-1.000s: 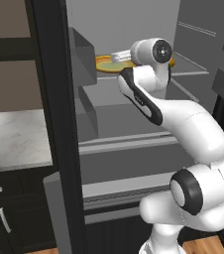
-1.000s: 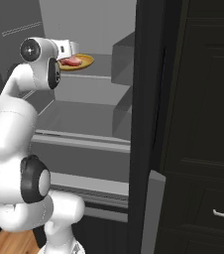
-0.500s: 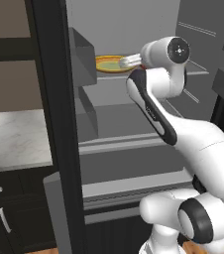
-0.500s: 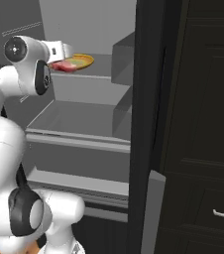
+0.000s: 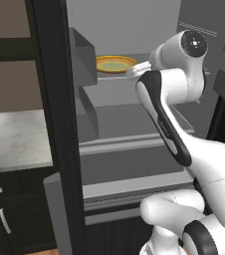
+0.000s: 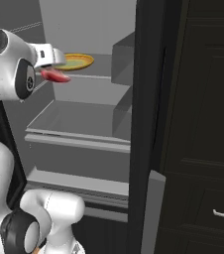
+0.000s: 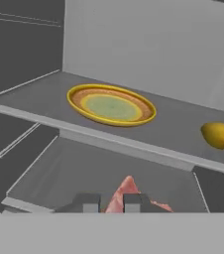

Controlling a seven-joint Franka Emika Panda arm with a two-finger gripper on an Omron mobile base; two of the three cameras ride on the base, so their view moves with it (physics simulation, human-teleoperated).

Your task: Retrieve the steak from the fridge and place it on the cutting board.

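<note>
Claw (image 7: 111, 203) is clamped on the steak (image 7: 126, 194), which sticks out between the fingertips (image 7: 88, 202), held in the air just in front of the fridge (image 6: 91, 30) upper shelf. Beyond it on that shelf: empty yellow plate (image 7: 111, 104), with a lemon (image 7: 219, 135) off to its side.

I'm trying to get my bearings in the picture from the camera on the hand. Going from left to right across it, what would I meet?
Yellow plate on the upper shelf, then the steak held low in the tool, then the lemon at the far right of the same shelf.
</note>
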